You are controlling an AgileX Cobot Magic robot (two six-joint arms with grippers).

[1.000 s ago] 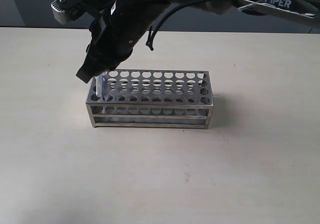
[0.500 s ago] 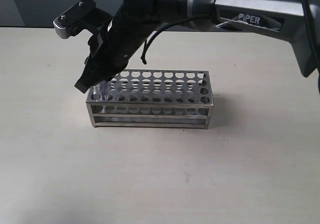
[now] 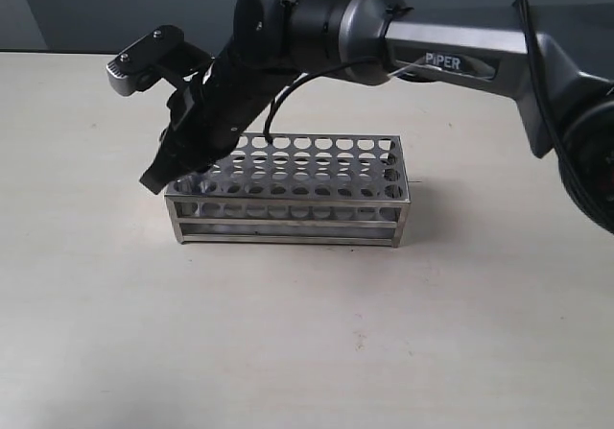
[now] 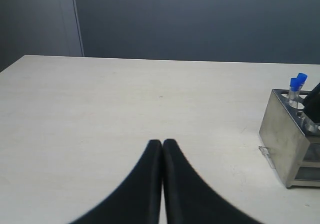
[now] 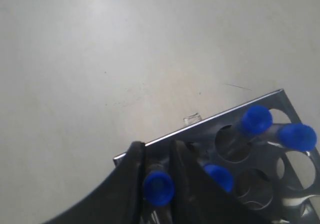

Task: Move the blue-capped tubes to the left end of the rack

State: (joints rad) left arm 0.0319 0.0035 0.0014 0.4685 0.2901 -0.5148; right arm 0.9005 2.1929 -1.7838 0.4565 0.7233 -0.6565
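Observation:
The silver rack [image 3: 288,220] stands mid-table. My right gripper [image 3: 159,179] reaches across to its left end. In the right wrist view the right gripper [image 5: 156,146] is shut on one blue-capped tube [image 5: 158,186], which sits over the corner hole of the rack [image 5: 202,129]. Three more blue-capped tubes [image 5: 218,176] [image 5: 256,120] [image 5: 297,136] stand in holes close by. The left wrist view shows my left gripper [image 4: 162,143] shut and empty above bare table, with the rack [image 4: 282,139] off to one side and two blue caps [image 4: 294,83] [image 4: 301,77] showing above it.
The black right arm [image 3: 317,26] stretches over the rack from the right. The pale table [image 3: 307,343] carries only the rack. A dark wall [image 4: 200,18] lies beyond the table's far edge.
The right gripper has sunk lower at the rack's left end, taking the held tube down into the rack; the tilted glass seen a second ago is now hidden behind the fingers.

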